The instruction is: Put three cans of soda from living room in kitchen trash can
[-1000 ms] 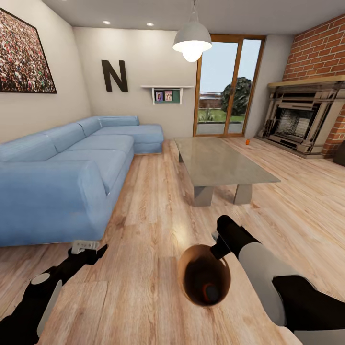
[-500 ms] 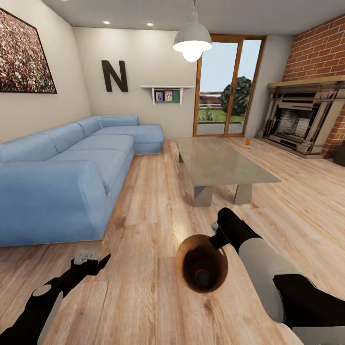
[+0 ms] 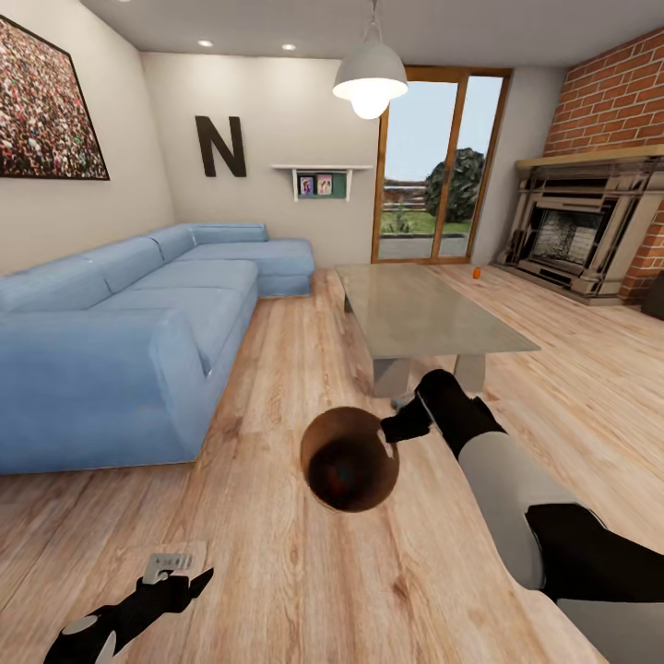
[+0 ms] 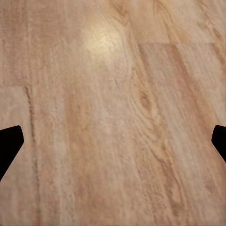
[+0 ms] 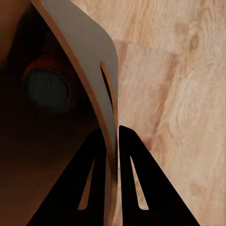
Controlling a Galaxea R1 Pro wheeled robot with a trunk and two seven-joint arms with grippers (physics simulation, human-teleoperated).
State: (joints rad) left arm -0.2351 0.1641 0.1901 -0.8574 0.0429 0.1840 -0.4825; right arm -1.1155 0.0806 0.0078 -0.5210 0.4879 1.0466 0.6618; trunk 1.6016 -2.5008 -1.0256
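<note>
Light wood floor lies under the left gripper (image 3: 175, 572), its fingers spread and empty. Further on, the right gripper (image 3: 398, 426) pinches the rim of the trash can (image 3: 350, 458), carried with one orange-red can (image 5: 47, 87) inside. Beyond the grey table (image 3: 424, 309), another soda can (image 3: 476, 273) stands near the fireplace (image 3: 581, 231); I judge the robot must drive there next.

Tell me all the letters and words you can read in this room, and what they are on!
"N": one big dark letter hanging on the pale wall above the blue sofa.
The two small pictures on the wall shelf are too tiny to read.
The large picture on the left wall shows speckled colours, with no readable words.
</note>
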